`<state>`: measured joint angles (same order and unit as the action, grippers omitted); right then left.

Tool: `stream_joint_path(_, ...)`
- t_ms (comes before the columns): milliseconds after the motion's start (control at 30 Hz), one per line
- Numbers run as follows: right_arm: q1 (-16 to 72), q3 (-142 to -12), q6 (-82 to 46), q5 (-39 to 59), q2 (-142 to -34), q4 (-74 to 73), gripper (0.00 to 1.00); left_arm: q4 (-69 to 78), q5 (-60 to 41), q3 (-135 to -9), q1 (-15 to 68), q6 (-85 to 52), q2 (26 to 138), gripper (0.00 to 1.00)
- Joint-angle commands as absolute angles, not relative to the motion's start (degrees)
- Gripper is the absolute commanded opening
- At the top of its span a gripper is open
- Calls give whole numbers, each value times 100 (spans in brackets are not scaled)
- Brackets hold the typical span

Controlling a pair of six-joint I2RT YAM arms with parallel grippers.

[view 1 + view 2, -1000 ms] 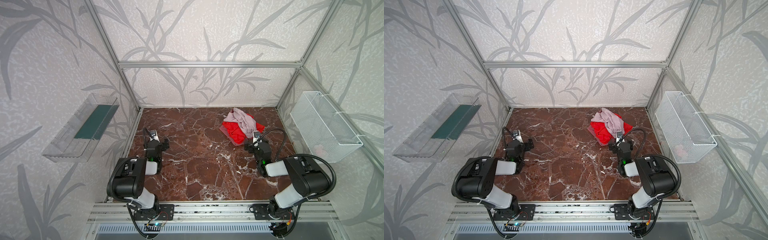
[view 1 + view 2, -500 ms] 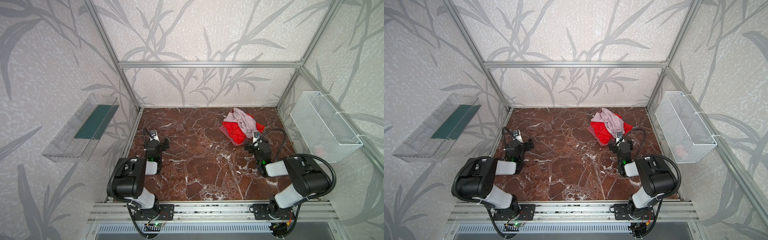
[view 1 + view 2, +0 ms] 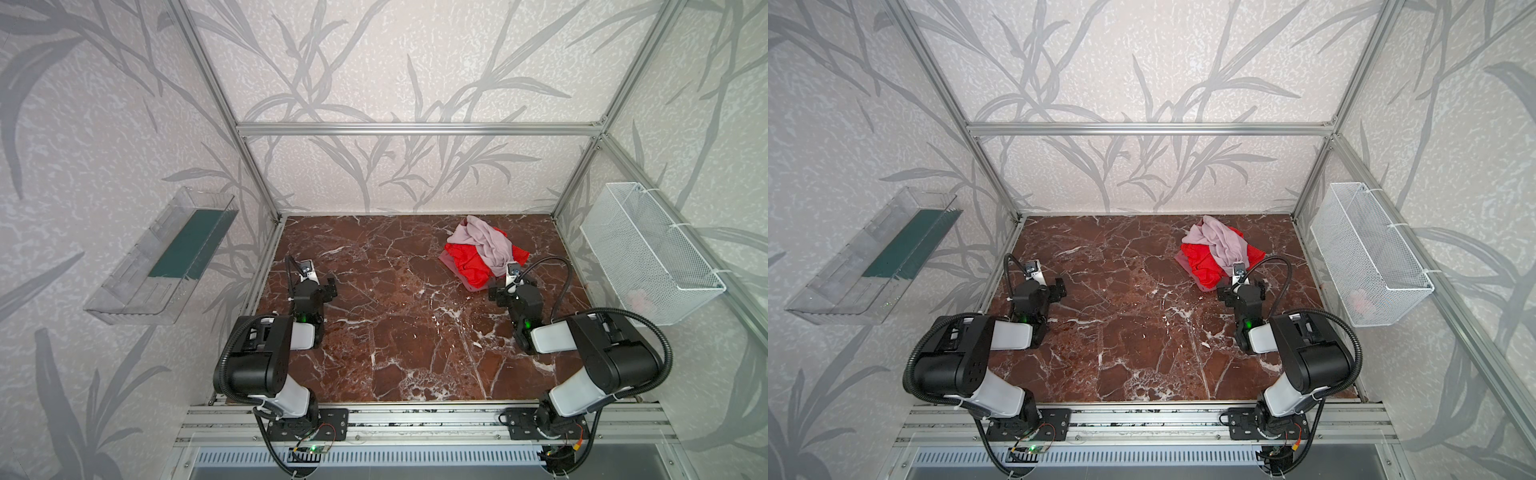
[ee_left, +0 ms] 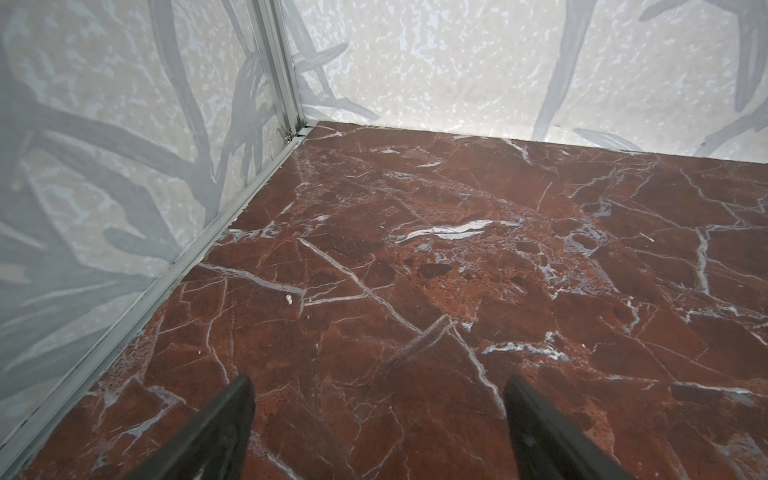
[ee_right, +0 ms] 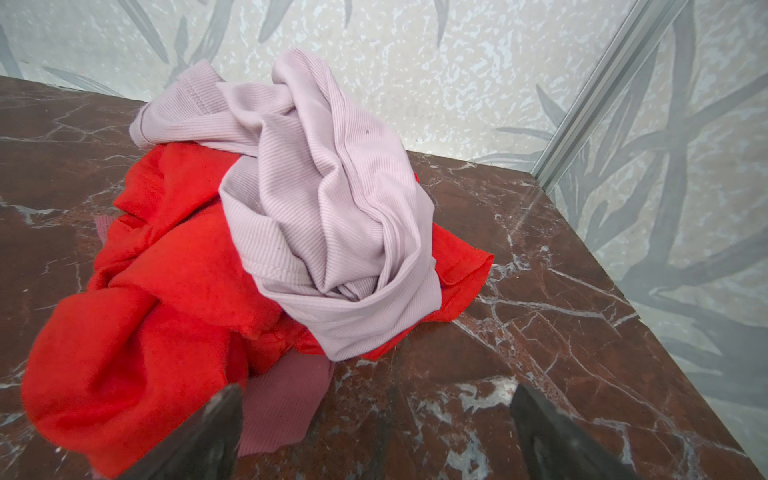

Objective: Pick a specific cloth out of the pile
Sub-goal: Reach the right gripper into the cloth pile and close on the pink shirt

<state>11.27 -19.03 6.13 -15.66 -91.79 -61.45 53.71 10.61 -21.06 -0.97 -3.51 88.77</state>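
While right gripper [image 5: 376, 399] hangs wide open and empty just short of pile [image 3: 482, 253], near worktop [image 3: 395, 332] far right corner, aim for dusty rose cloth [image 5: 282, 403]: thin flat flap poking from under fleecy red cloth [image 5: 166, 291]. Pinch only that flap, low; avoid crumpled ribbed lilac-grey cloth [image 5: 324, 199] on top. Pull slowly; layers may drag. Your left gripper [image 4: 378, 386] gapes empty over bare worktop near left edge.

The pile [image 3: 478, 259] lies on the red-brown marble tabletop [image 3: 395, 328].
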Motion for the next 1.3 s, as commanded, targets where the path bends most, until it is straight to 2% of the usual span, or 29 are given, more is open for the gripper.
stream_joint_path(0,1169,-1800,676,-1751,-8919,-6291,98,4797,1384,-2167,-72,-309,8170,86)
stream_joint_path(100,1529,-2181,1011,-2203,-8208,-5110,95,3465,1554,-2598,23,-401,7448,79)
stream_joint_path(167,1707,-2866,864,-2386,-7760,-3595,90,2965,1525,-2856,77,-875,7156,76)
stream_joint_path(233,1705,-3464,83,-2022,-7469,-2320,88,2665,1360,-3083,167,-1205,7045,75)
stream_joint_path(267,1722,-3739,-6,-1506,-7367,-1756,84,2434,1324,-3266,236,-1333,7046,74)
stream_joint_path(400,2216,-4676,-348,-1165,-7354,-122,73,1162,1304,-4037,614,-1477,7249,73)
stream_joint_path(567,2951,-5450,-744,-1060,-7696,1308,60,563,1177,-4436,1039,-1527,7462,73)
stream_joint_path(800,2945,-5109,-1566,-659,-7804,1887,48,633,661,-4422,1158,-1670,7649,73)
stream_joint_path(1100,2705,-4985,-2093,-557,-8299,1926,46,708,593,-4418,1160,-1705,7765,73)
stream_joint_path(1267,2165,-5009,-2266,-224,-8576,1841,39,719,665,-4368,1160,-1670,7761,73)
